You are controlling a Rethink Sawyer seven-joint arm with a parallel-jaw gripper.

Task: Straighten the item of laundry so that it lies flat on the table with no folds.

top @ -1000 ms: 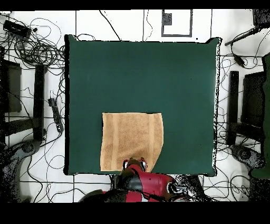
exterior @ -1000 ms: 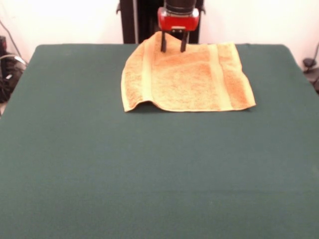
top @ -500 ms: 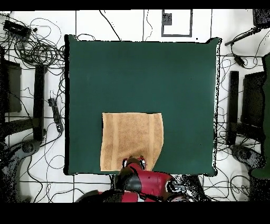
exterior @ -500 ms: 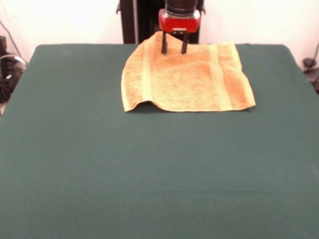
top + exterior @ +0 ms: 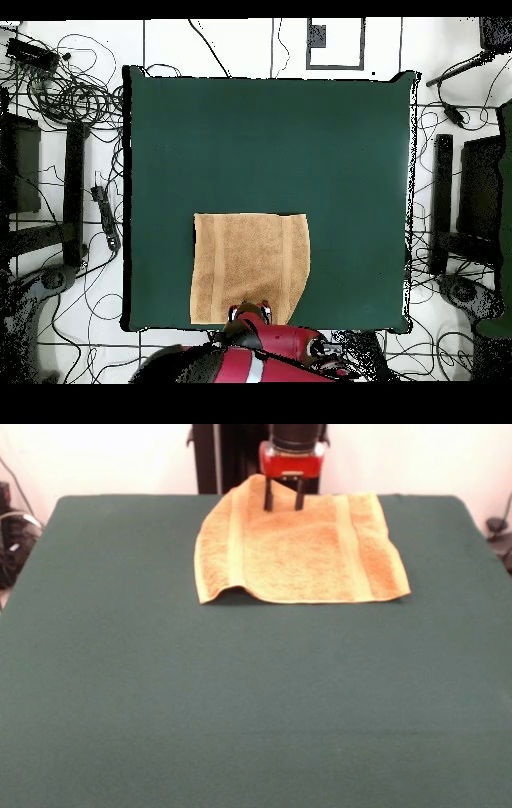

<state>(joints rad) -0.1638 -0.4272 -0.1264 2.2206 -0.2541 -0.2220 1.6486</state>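
The item of laundry point(image 5: 300, 552), a golden-orange towel with paler woven bands, lies spread near the far edge of the table point(image 5: 240, 704). Its far-left corner slants inward as if folded or tucked under, and its near-left corner bulges up slightly. My gripper point(image 5: 284, 507) hangs over the towel's far edge, open, with its two black fingers apart and nothing between them. From overhead, the towel point(image 5: 250, 265) sits at the bottom edge of the table point(image 5: 270, 150), and the gripper point(image 5: 250, 312) is at the towel's lower edge, partly hidden by the red arm.
Cables and stands point(image 5: 70, 110) surround the table on the floor. The robot's dark pedestal point(image 5: 228, 456) rises just behind the towel. Bare green cloth stretches from the towel to the near edge.
The gripper has shifted slightly right and down, still open. The towel has not moved.
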